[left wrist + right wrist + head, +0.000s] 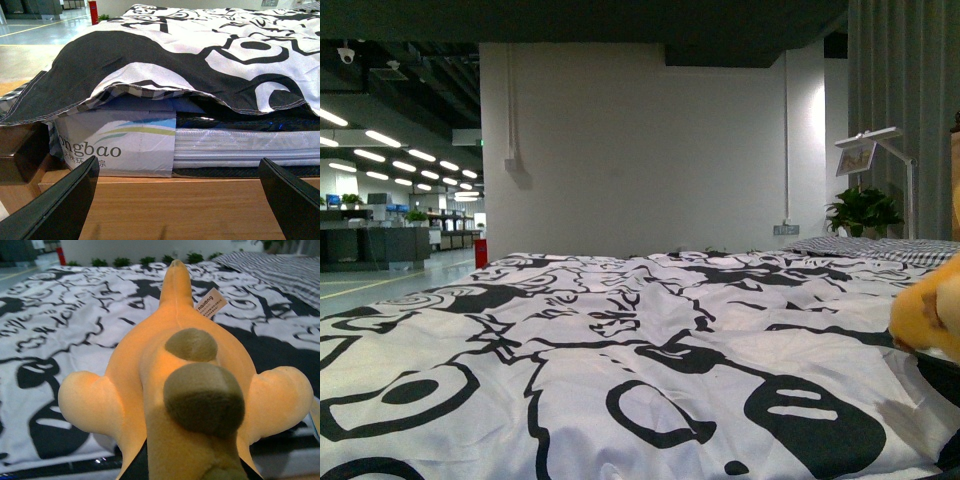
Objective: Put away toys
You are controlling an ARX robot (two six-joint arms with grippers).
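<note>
Big white wall [640, 150] dead ahead, open office floor stretching off to the left. Spread across the whole near ground, a black-and-white patterned bed cover [620, 340], rumpled, draped over the edge of a mattress [240, 145] on a wooden frame [175, 205].

On to the plush toy [928, 308]: orange-yellow, poking in at the far right edge of the front view, over the near edge of the bed. Seen close up from the right wrist [190, 390], back upward, two olive-green bumps [192, 345] in a row along the spine, stubby limbs out to either side, small tag [210, 301] near the pointed far end. Long axis running straight away from the right gripper [192, 467], out across the cover.

Dark fingers hugging the near end of the body on both sides, so looks clamped on the toy. Right arm clearly the one in play.

Left gripper [178, 165] down low at the side of the bed, facing the mattress edge, jaws spread wide, nothing between them, well apart from the toy.

No bin or box in sight anywhere. Next call, probably: carry it off the bed, gently, soft body liable to sag.
</note>
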